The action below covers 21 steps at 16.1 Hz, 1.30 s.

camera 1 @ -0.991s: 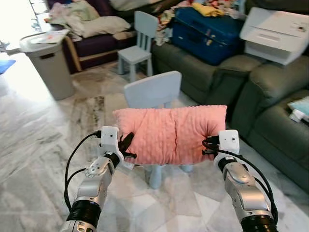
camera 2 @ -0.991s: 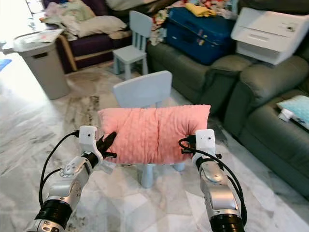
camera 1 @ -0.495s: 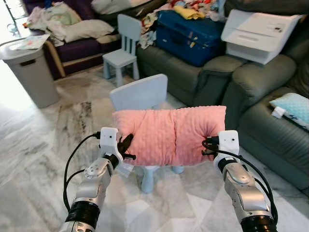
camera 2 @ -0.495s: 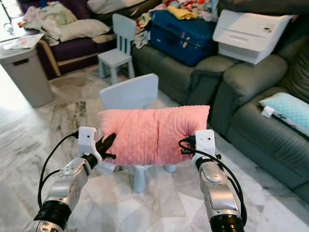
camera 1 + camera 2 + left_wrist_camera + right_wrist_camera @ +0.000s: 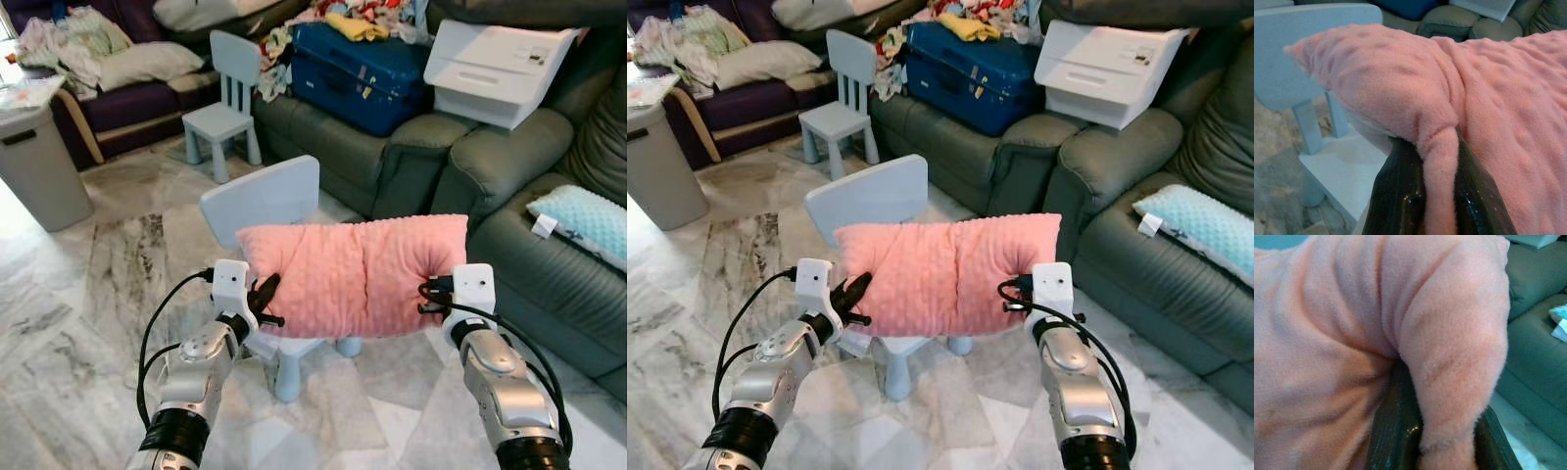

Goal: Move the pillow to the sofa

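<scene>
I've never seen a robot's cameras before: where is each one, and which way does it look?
Left and right eye views: on the head, looking forward and down at both arms carrying the pink pillow over a small blue chair.
Left wrist view: along the left gripper pinching the pillow's edge.
Right wrist view: along the right gripper, likewise.
All share the pillow.

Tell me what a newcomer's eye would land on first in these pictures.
The pink pillow dominates: it is held up in mid-air, stretched between the left tool and the right tool, each pinching one end. Just behind and below it stands a pale blue child's chair on the marble floor. To the right waits the green sofa, cluttered with a blue suitcase.
</scene>
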### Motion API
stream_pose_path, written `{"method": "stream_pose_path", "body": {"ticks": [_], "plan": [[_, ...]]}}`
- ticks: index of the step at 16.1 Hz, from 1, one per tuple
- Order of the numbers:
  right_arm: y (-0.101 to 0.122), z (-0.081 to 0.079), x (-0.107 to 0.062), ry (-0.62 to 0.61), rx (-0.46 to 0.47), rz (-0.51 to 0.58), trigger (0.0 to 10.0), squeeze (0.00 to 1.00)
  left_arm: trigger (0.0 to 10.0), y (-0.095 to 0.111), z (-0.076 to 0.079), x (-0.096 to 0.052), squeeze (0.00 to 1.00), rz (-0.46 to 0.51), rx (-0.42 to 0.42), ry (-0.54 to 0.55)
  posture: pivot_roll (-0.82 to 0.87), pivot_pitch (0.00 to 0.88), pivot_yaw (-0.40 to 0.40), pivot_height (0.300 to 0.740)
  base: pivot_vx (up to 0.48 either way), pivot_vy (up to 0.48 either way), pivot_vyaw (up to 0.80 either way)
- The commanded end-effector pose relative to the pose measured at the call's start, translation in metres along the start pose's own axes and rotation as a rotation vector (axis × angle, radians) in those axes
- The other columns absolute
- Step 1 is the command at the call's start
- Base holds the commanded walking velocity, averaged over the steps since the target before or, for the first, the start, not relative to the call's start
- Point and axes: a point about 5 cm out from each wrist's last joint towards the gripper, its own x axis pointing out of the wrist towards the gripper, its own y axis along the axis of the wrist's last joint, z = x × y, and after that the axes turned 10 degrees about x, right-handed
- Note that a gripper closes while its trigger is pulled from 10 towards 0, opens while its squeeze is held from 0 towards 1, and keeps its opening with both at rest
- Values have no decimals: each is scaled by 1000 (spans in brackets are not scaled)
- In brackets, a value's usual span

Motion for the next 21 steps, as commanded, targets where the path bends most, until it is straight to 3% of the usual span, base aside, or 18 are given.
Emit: {"method": "stream_pose_path", "body": {"ticks": [1, 21], "plan": [[8, -5, 1, 18, -3, 33, 10000, 0, 10000, 5, -1, 0, 0, 19, 7, -6, -92, 16, 6, 740, 311, 0, -488], [9, -6, 1, 28, -6, 30, 10000, 0, 10000, 2, 4, -1, 0, 8, 0, -21, -95, 16, 3, 740, 314, 0, -592]]}}
